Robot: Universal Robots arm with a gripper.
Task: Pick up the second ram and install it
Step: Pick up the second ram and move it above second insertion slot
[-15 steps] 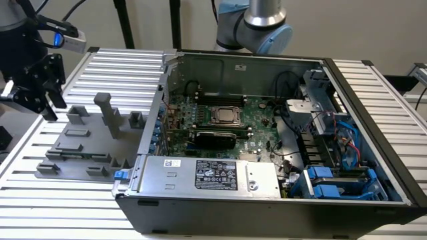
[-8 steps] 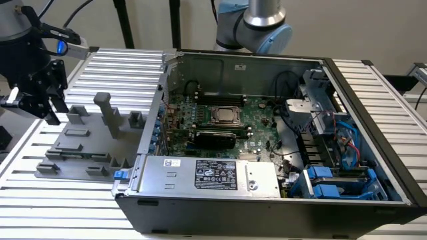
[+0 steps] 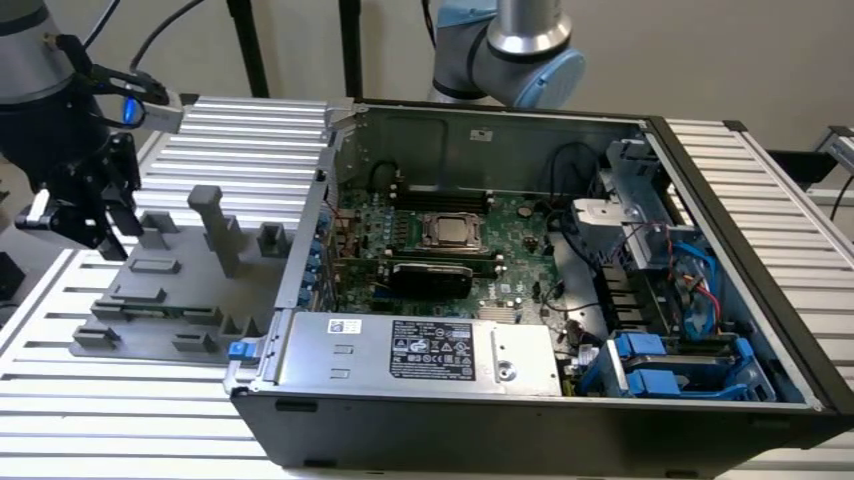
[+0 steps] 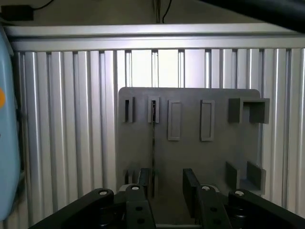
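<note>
Upper left in the exterior view, your gripper [image 3: 94, 226] is hanging wide, empty; be centring it astride the second ram [image 4: 153, 143].

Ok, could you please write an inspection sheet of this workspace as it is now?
Surface: slotted aluminium table, with a grey holder plate lying on it.
Job's things: second ram, a thin dark edge standing in a slot of the plate; open computer case with its motherboard beside the plate.
Clutter: nothing seen.
Grippers: gripper above the plate, jaws open, the ram's edge below them, not touched.
Cables: black cables and blue and red wires inside the case.
Surroundings: second arm's base behind the case; black stand poles.
</note>
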